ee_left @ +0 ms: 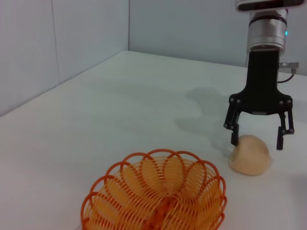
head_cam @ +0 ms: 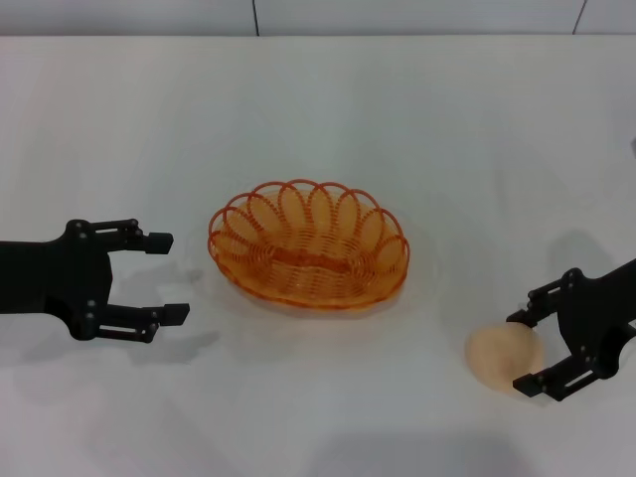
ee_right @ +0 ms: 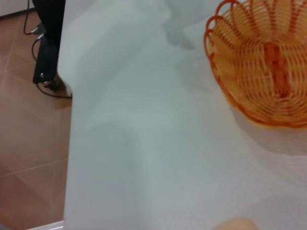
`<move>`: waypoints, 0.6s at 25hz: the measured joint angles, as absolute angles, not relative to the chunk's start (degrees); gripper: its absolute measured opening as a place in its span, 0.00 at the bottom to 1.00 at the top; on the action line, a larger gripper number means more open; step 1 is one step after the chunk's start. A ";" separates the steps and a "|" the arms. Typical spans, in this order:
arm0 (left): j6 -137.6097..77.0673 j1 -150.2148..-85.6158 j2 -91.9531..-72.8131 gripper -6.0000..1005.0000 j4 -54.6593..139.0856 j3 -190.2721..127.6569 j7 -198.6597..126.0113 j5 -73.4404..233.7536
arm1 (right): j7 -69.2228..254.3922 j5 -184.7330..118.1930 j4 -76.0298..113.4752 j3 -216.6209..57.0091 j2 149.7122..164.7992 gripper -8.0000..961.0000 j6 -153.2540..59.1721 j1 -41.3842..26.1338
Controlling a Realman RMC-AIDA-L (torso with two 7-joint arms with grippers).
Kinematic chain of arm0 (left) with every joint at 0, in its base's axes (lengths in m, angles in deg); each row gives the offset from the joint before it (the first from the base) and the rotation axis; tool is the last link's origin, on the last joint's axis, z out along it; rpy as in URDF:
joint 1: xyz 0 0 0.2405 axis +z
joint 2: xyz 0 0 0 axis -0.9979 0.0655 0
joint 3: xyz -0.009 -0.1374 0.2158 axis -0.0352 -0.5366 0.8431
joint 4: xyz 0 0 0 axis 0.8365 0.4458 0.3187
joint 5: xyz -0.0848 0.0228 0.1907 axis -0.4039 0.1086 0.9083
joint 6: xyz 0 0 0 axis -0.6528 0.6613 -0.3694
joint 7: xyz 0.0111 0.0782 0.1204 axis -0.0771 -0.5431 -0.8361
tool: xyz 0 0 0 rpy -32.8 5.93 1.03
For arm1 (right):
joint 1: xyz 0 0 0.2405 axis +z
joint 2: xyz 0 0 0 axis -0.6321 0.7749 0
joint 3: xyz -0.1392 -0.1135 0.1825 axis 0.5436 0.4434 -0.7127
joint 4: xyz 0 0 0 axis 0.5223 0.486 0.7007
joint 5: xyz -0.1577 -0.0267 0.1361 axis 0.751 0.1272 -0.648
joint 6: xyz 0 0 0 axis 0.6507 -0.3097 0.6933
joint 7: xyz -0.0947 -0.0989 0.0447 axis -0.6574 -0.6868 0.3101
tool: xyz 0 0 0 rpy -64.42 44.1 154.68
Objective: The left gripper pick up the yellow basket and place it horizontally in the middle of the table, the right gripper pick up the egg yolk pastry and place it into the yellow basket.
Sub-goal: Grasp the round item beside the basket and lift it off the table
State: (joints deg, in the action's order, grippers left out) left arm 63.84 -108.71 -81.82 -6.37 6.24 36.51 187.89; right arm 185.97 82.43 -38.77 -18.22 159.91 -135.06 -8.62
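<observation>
The yellow basket (head_cam: 309, 245) lies lengthwise across the middle of the white table (head_cam: 318, 109), empty; it also shows in the left wrist view (ee_left: 154, 195) and the right wrist view (ee_right: 264, 67). My left gripper (head_cam: 167, 277) is open and empty, a short way left of the basket. The egg yolk pastry (head_cam: 504, 357) rests on the table at the front right. My right gripper (head_cam: 521, 350) is open with its fingers on either side of the pastry, seen from the left wrist view as well (ee_left: 257, 137), straddling the pastry (ee_left: 249, 155). A sliver of pastry (ee_right: 235, 224) shows in the right wrist view.
The table's edge and a brown floor (ee_right: 29, 158) with a black stand and cables (ee_right: 48, 52) show in the right wrist view. Pale walls (ee_left: 62, 43) stand behind the table.
</observation>
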 joint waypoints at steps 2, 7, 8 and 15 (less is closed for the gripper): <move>63.72 -108.72 -81.88 0.85 -6.40 6.25 36.49 187.89 | 185.88 82.49 -38.71 -17.97 159.89 0.81 -135.23 -8.59; 63.54 -108.52 -81.94 0.85 -6.38 6.22 36.42 187.88 | 185.05 82.24 -38.66 -17.07 159.95 0.72 -134.89 -8.79; 63.54 -108.52 -81.94 0.85 -6.36 6.22 36.41 187.88 | 185.04 82.21 -38.66 -16.97 159.95 0.70 -134.81 -8.79; 63.53 -108.55 -82.02 0.85 -6.28 6.27 36.33 187.87 | 184.47 81.57 -38.66 -16.83 160.04 0.50 -134.05 -8.90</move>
